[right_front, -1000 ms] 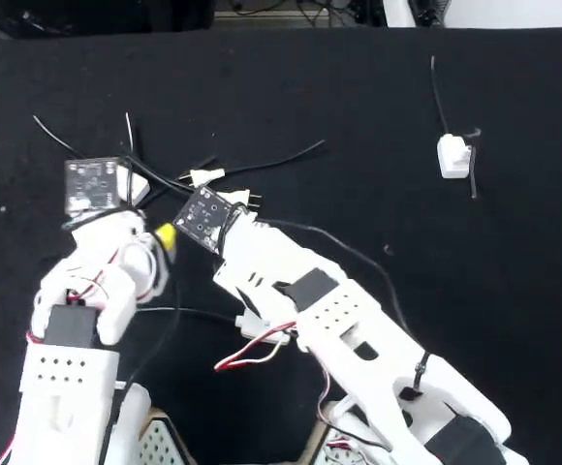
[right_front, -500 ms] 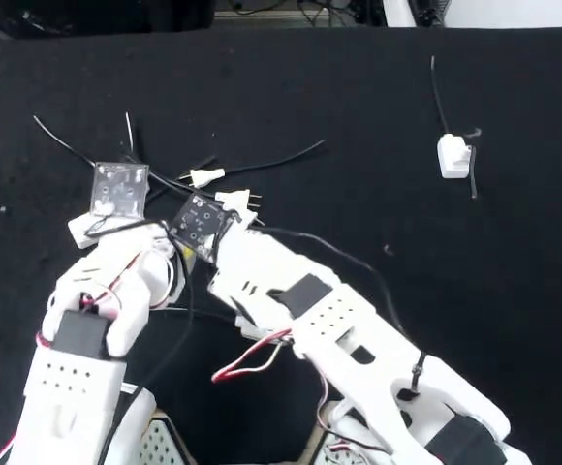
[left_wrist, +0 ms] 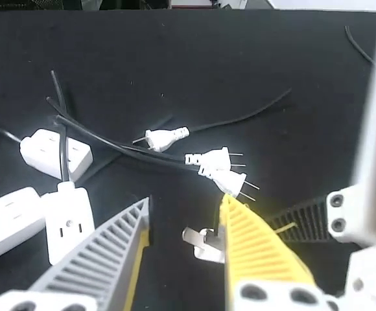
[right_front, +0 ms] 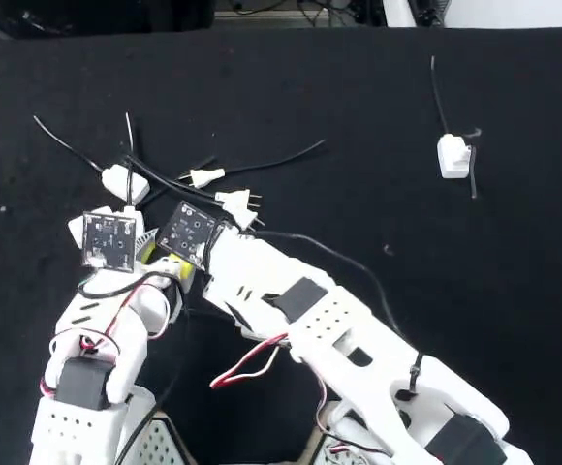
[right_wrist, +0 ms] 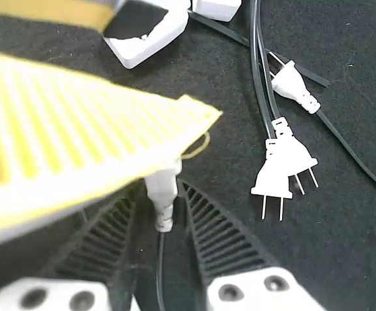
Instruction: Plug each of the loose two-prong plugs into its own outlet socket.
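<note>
- Fingers (left_wrist: 110, 249) of the left gripper (left_wrist: 185, 202) stand wide apart, holding nothing.
- The right gripper (right_wrist: 160, 193) pinches a white plug (right_wrist: 163, 212), its prongs close by the left gripper.
- Three loose plugs (left_wrist: 211, 159) lie near the outlet sockets (left_wrist: 68, 223) (none visibly seated).
- By my judgement, the plugging has barely begun, with every plug left to insert.

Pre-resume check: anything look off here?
Yes. The left gripper crowds the white plug held in the right gripper, its yellow finger overlapping it. Black cords lie across the outlet sockets.
</note>
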Robot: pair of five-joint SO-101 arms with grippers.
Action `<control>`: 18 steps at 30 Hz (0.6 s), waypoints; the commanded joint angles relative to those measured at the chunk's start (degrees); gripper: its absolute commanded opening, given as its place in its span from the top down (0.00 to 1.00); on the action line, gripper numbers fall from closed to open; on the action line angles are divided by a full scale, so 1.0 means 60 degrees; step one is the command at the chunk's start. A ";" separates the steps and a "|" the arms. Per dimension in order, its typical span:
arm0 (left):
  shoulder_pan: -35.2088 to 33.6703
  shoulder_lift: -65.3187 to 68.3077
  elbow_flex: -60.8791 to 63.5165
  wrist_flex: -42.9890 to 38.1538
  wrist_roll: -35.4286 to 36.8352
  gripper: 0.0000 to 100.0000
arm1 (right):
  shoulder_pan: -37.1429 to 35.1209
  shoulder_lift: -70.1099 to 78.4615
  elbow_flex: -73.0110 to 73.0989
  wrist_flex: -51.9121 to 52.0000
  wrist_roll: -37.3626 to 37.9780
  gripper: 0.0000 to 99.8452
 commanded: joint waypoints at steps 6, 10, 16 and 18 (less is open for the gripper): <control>-0.1150 0.0527 0.0022 -0.0205 -0.0337 0.82 | -0.0147 -0.0403 -0.0168 0.0059 -0.0059 0.99; -0.1487 0.1040 0.0154 -0.0703 -0.0337 0.82 | -0.0147 -0.0403 -0.0168 0.0059 -0.0059 0.99; -0.1487 0.1377 0.0081 -0.0864 -0.0337 0.82 | -0.0147 -0.0403 -0.0154 0.0059 -0.0073 0.99; -0.1473 0.1377 -0.0022 -0.0864 -0.0278 0.82 | -0.0147 -0.0403 -0.0154 0.0059 -0.0073 0.99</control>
